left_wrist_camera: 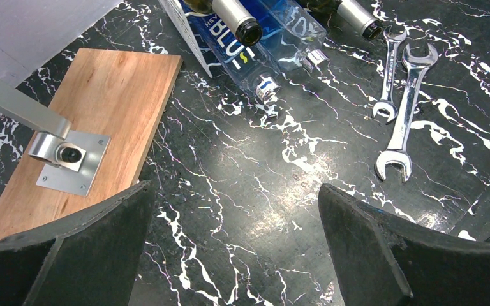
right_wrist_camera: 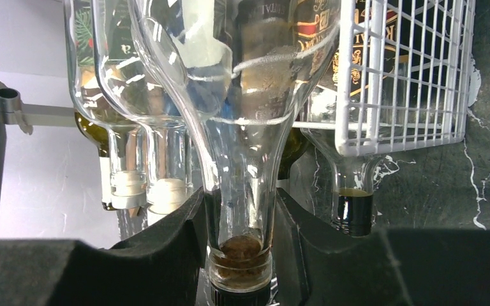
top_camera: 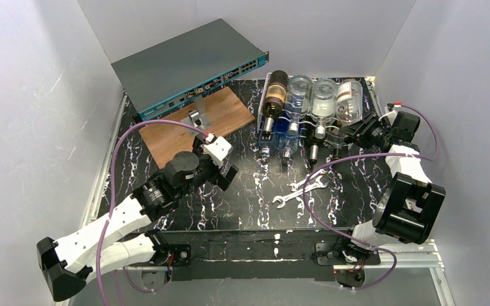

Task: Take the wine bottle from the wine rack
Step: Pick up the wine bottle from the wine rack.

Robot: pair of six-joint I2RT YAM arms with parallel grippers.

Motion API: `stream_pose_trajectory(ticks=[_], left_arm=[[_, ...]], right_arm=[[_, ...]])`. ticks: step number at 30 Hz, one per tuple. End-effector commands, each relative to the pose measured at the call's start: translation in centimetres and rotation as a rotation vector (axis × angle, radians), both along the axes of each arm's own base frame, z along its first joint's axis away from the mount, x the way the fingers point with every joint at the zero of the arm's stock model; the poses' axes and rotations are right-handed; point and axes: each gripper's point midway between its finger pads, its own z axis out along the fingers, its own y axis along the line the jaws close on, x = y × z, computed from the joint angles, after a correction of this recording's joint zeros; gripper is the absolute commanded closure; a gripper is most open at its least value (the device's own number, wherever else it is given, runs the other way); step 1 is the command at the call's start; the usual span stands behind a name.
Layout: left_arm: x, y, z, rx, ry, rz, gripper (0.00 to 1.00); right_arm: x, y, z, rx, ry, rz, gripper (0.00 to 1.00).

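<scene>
Your right gripper [right_wrist_camera: 239,220] clamps the neck of the clear glass wine bottle [right_wrist_camera: 242,127] at the white wire rack [right_wrist_camera: 408,83]; left gripper [left_wrist_camera: 236,248] gapes wide, empty

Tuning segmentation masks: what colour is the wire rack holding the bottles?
White. The rectangular wire wine rack shows best in the right wrist view.

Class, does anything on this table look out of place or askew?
Yes. The grey network switch sits askew across the back left corner, overhanging the wooden board; two wrenches lie loose before the wine rack.
</scene>
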Motion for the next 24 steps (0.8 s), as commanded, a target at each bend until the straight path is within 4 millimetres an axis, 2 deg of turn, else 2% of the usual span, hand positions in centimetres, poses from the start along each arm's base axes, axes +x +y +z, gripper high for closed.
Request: stream_pose_trajectory(ticks=[1,6,14,24], left_arm=[[0.1,0.3,0.7,-0.01,-0.027,0.01,0.01],[0.2,0.3,0.6,-0.008,-0.028,0.011,0.01],[0.3,0.2,0.3,0.0,-0.022,0.015,0.01],[0.3,0.3,0.4,0.003,-0.025,0.015,0.01]], right_arm=[[0.5,-3.7,-1.1,-0.147,-0.003,-0.053,0.95],[1.1,-4.0,-1.7,-0.174,0.018,-0.036,0.85],[1.6,-3.7,-2.6,-0.265,0.049,0.0,0.76],[2.3,-2.9,-1.7,-0.514,0.054,0.038,0.66]])
